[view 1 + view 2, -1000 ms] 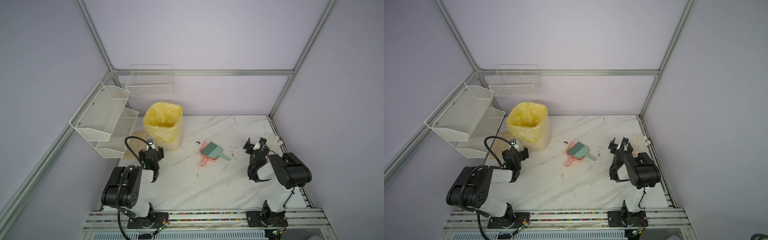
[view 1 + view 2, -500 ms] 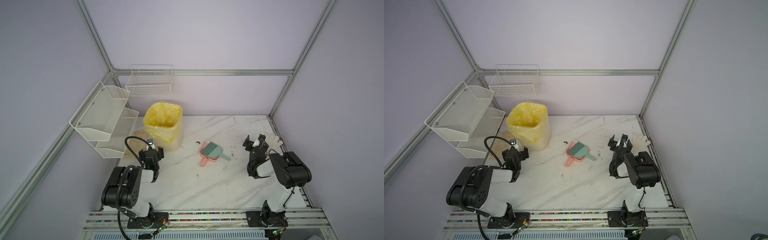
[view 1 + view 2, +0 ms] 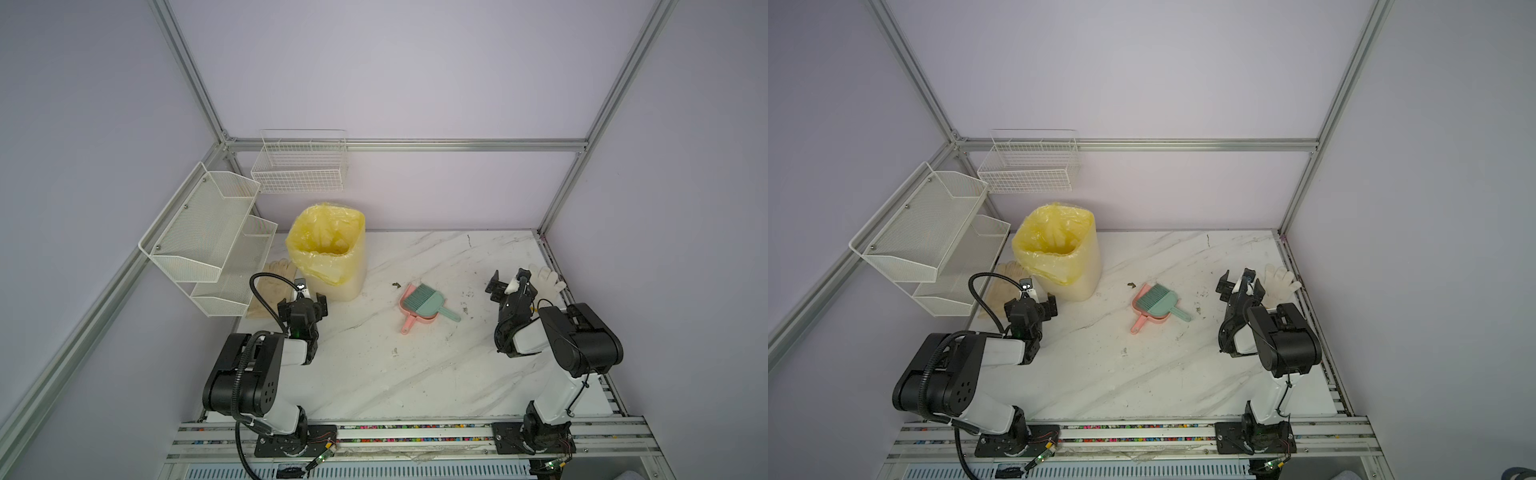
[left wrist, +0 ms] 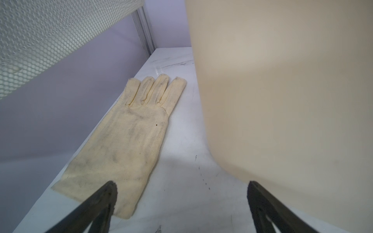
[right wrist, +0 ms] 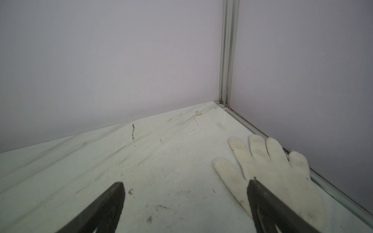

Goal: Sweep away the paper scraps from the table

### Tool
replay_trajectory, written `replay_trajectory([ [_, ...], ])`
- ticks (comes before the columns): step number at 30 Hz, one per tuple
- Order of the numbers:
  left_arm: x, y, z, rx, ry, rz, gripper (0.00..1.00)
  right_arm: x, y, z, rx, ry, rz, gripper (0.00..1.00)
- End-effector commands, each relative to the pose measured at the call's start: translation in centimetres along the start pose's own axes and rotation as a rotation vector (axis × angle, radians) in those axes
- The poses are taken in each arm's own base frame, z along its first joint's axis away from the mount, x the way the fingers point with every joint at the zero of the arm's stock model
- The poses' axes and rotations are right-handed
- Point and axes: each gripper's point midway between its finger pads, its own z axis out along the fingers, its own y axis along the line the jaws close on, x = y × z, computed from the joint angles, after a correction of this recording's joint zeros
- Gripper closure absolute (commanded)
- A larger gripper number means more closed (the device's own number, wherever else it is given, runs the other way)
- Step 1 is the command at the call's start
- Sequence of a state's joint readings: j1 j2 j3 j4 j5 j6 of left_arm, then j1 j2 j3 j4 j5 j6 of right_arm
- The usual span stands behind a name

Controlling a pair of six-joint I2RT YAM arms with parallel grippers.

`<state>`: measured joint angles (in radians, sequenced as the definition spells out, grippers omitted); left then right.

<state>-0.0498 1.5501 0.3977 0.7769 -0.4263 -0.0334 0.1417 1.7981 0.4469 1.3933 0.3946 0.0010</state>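
No paper scraps show in any view. The table [image 3: 415,374] is white marble with dark specks. A pink dustpan [image 3: 409,320] lies at its middle, and a teal brush [image 3: 428,303] rests in it. My left gripper [image 3: 302,306] [image 3: 1030,306] [image 4: 182,183] hangs open just above the table, between a cream glove [image 4: 129,137] and the bin [image 4: 282,90], holding nothing. My right gripper [image 3: 509,284] [image 3: 1239,284] [image 5: 185,182] is open and empty near the right edge. One of its fingers is over the wrist end of a white glove [image 5: 272,171].
A cream bin lined with a yellow bag [image 3: 328,253] stands at the back left. White mesh shelves [image 3: 208,232] and a wire basket [image 3: 299,166] hang on the left and back walls. A small dark bit [image 3: 395,284] lies beyond the dustpan.
My right gripper has shifted a little toward the back of the table. The left arm, dustpan and brush have not moved.
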Motion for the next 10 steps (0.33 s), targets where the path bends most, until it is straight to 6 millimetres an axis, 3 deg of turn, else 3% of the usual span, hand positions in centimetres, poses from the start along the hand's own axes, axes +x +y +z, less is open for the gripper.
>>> replay_trajectory([
  [1, -3.20, -0.08, 0.46, -0.001, -0.078, -0.050, 0.00, -0.55, -0.02, 0.06, -0.005, -0.016, -0.013, 0.03],
  [10, -3.22, -0.06, 0.44, -0.002, -0.079, -0.051, 0.00, -0.61, -0.17, -0.04, 0.004, -0.019, -0.014, 0.03],
])
